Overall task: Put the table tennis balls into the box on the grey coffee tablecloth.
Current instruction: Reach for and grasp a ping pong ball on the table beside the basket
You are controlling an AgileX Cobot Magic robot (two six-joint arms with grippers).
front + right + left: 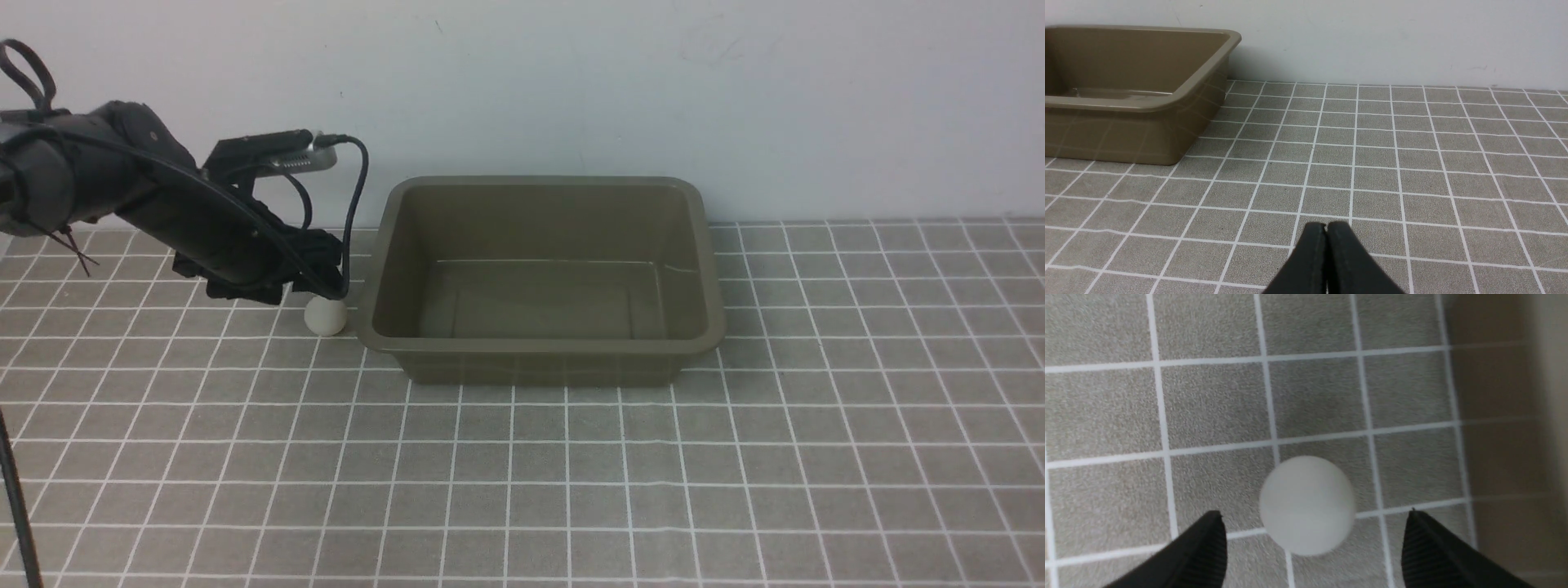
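A small white ball [326, 317] lies on the grey checked tablecloth [522, 474], just left of the olive-brown box [540, 347]. The box stands empty at the centre back. My left gripper [314, 282] hangs right above the ball. In the left wrist view the ball [1306, 504] lies between the two open black fingertips [1208, 543], untouched by either; the left gripper [1314, 516] is open. My right gripper [1326, 225] is shut and empty, low over the cloth; the box [1126, 107] stands off to its side. The right arm is out of the front view.
A white wall [735, 98] rises right behind the box. The box wall appears as a dark blurred band [1506, 428] close beside the ball. A thin black cable [16, 498] hangs at the front left edge.
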